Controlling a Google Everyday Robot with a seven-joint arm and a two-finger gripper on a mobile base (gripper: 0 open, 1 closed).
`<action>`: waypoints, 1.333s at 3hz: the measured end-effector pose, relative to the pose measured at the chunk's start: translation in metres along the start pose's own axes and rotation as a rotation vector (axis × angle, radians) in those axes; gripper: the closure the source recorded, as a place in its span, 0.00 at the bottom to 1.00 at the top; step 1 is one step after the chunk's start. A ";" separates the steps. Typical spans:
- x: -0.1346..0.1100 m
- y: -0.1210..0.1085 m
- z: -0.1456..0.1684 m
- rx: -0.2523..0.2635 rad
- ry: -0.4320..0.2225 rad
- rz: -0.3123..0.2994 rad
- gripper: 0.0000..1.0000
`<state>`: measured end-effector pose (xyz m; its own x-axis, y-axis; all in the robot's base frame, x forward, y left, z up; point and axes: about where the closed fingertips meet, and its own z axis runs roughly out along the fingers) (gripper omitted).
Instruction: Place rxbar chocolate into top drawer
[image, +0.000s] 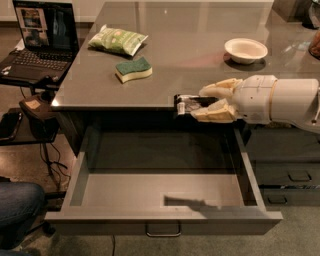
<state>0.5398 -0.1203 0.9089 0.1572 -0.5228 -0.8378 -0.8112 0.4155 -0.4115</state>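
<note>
Nearest the viewer, a wide, shallow grey drawer (107, 226) stands pulled fully open from under a grey table (200, 30). A small metal loop handle (163, 230) sits at the middle of the drawer's front. Nothing lies inside it; only a dark shadow (192, 202) crosses the floor near the front wall, right of centre. At the lower left corner a knee in blue jeans (15, 212) shows. To the right of the open drawer, darker stacked drawers (295, 175) sit closed. Above the rear right part of the drawer, level with the table's front edge, a cream-coloured gripper (198, 104) reaches in from the right on a thick white arm (285, 100). Its two fingers are clamped on a small flat black bar (184, 105) with white print, one finger above and one below. The bar pokes out to the left, held in the air, clear of the drawer floor. On the table, a green-and-yellow sponge (133, 69) lies left of centre. Further back and to the right sits a pale bowl (245, 50). Behind the sponge lies a green chip bag (117, 40). Off the table's left side, an open laptop (42, 40) rests on a lower stand, its screen lit.
</note>
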 end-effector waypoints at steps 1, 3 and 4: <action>0.018 0.014 0.026 -0.071 0.034 0.023 1.00; 0.058 0.053 0.074 -0.218 0.057 0.114 1.00; 0.078 0.073 0.080 -0.206 0.129 0.119 1.00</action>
<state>0.5376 -0.0712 0.7845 -0.0085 -0.5752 -0.8180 -0.9194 0.3261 -0.2198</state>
